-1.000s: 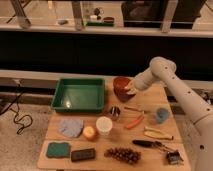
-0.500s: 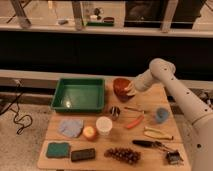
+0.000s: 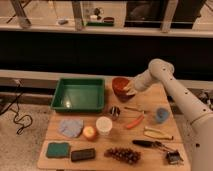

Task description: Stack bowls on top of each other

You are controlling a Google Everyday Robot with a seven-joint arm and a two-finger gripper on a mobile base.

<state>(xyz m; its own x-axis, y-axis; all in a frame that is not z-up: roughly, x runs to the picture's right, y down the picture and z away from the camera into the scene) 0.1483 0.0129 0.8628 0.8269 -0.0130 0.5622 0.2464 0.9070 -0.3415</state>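
The orange-red bowl [image 3: 120,86] is at the back middle of the wooden table [image 3: 150,157], just right of the green tray. A dark shape lies right under it; I cannot tell if that is the dark purple bowl. My gripper [image 3: 129,89] reaches in from the right and is shut on the orange-red bowl's right rim. The white arm [image 3: 172,90] runs off to the right edge.
A green tray [image 3: 79,95] stands at the back left. A white cup [image 3: 104,125], a small blue cup [image 3: 161,115], a small dark tin [image 3: 115,111], a carrot [image 3: 135,121], a banana [image 3: 157,134], grapes [image 3: 122,155], a blue cloth [image 3: 70,127], a round fruit [image 3: 90,132] and a green sponge [image 3: 58,150] lie around.
Almost nothing has changed. The gripper and the orange-red bowl stay in the same spot; the arm has shifted only very slightly.
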